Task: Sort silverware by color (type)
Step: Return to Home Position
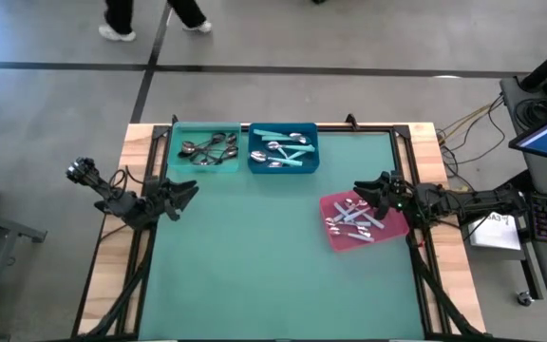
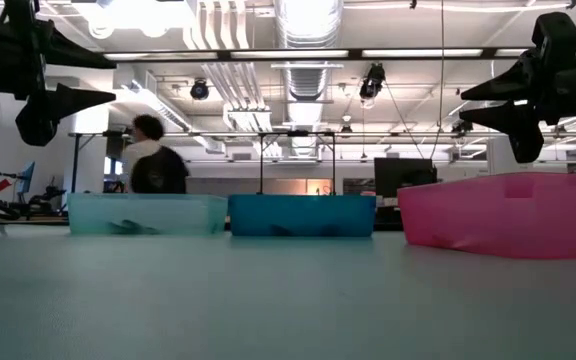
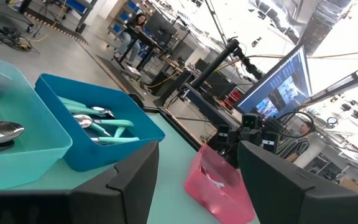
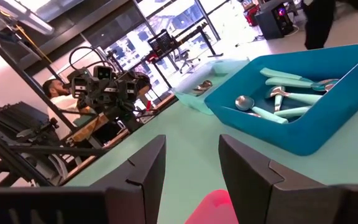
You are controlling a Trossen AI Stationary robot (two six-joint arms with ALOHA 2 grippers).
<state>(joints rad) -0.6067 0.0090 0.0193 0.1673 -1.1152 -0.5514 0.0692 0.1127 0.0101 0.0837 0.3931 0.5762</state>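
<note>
Evidently parked, the left gripper (image 1: 184, 194) and right gripper (image 1: 365, 193) hang empty with fingers spread, sorting seemingly done: dark spoons (image 1: 207, 150) fill the green bin (image 1: 173, 154) and turquoise-handled spoons (image 1: 285, 150) the blue bin (image 1: 254, 163) beyond them, shiny spoons (image 1: 352, 218) the pink bin (image 1: 393, 228) beneath the right.

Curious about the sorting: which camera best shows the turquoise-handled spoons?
The right wrist view: the turquoise plastic-handled spoons lie close and clear in the shallow blue rectangular bin. The left wrist view hides some; the high view shows them from afar; the low view, only the bin's wall.
</note>
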